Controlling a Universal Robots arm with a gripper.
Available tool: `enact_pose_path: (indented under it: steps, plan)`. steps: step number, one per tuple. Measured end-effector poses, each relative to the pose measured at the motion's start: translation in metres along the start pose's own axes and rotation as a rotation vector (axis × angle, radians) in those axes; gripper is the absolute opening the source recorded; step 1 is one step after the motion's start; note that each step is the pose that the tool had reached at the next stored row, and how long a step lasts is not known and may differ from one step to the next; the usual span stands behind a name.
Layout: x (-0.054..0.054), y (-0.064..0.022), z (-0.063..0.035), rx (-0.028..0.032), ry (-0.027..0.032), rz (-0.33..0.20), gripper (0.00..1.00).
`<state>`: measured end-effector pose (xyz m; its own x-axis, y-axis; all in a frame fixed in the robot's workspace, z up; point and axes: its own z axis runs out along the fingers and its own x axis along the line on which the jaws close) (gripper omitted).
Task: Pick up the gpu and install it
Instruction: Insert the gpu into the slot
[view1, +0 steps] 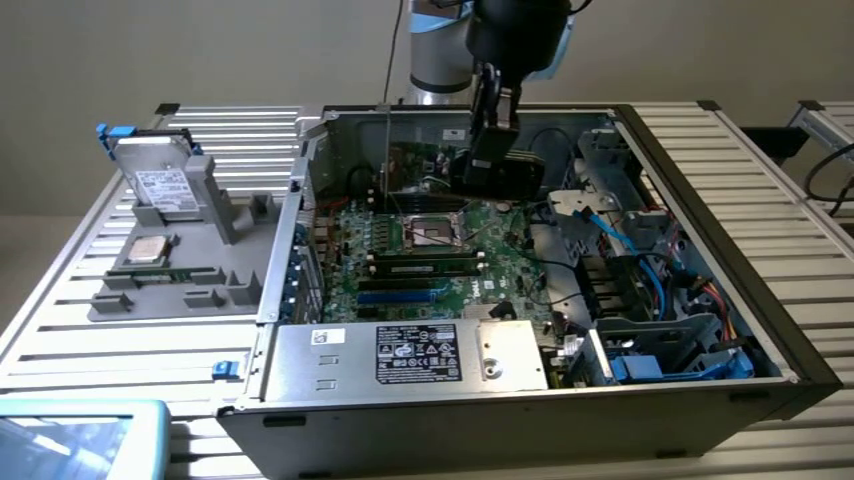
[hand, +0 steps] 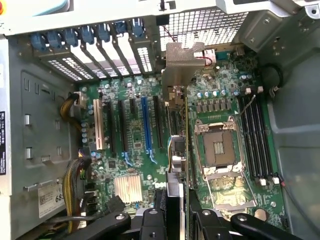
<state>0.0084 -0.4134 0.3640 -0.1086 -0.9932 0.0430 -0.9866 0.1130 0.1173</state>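
Step in hand: carrying the gpu (view1: 491, 168) over the open computer case (view1: 534, 412). As I judge it, the card is picked up but not yet seated.
Pincer: the gripper (hand: 177, 220) is clamped on the card's upper edge, with a finger on each face.
Where the card is: upright and edge-on above the motherboard (hand: 130, 150), seemingly clear of it, between the blue slot (hand: 145, 125) and the processor socket (hand: 218, 147).
Bracket: the silver end bracket (hand: 182, 65) points toward the rear slot covers (hand: 100, 57).
What the next move calls for: I'd say the lower edge must line up true with one slot, and the bracket with its rear opening. Which slot the card sits over I cannot tell.
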Motion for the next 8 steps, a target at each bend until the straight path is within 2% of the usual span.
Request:
enact_pose_path:
  steps: [3, 5, 6, 8]
  plan:
    - [0.0001, 0.0, 0.0003, 0.0036, 0.0064, -0.05, 0.28]
    - [0.0001, 0.0008, 0.0009, 0.0073, 0.0128, -0.06, 0.28]
    - [0.0002, 0.002, 0.0012, 0.0135, 0.0169, -0.059, 0.28]
    - [0.0005, 0.005, 0.0021, 0.0353, 0.0226, -0.058, 0.28]
